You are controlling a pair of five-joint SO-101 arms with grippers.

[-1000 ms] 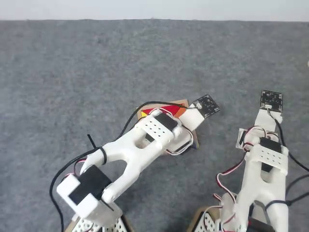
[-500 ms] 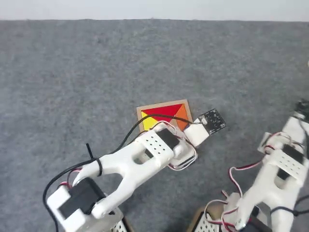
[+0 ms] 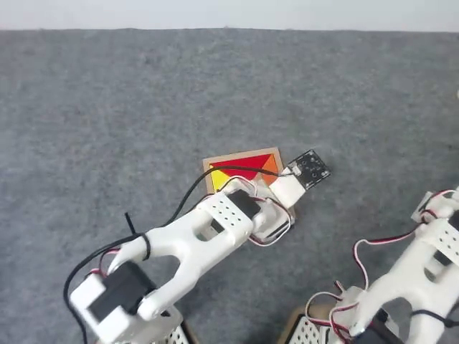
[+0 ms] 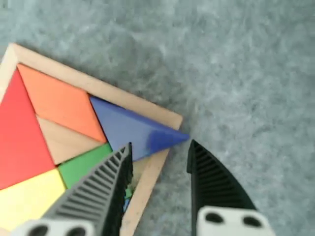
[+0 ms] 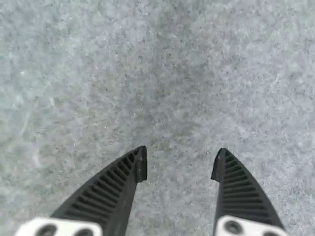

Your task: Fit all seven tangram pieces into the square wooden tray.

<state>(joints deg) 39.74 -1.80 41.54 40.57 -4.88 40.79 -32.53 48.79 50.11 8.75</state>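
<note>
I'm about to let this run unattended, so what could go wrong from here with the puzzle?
1. The blue triangle is not seated: its tip lies across the tray rim, between the open left jaws. A nudge could, I think, tip it or drag the tray along the carpet.
2. One jaw hangs over the green piece; coming lower, it may knock placed pieces loose.
3. A bare wooden gap beside the orange piece is not yet filled.

wooden tray (image 4: 123, 102) pale tan, red triangle (image 4: 17, 137), orange parallelogram (image 4: 61, 105), blue triangle (image 4: 130, 132), green piece (image 4: 81, 167), yellow piece (image 4: 29, 199), table cover (image 4: 236, 59) mottled grey, left gripper (image 4: 160, 145) and right gripper (image 5: 181, 149) black, ribbed, left arm (image 3: 208, 229) white, cable (image 3: 193, 190) black
</note>
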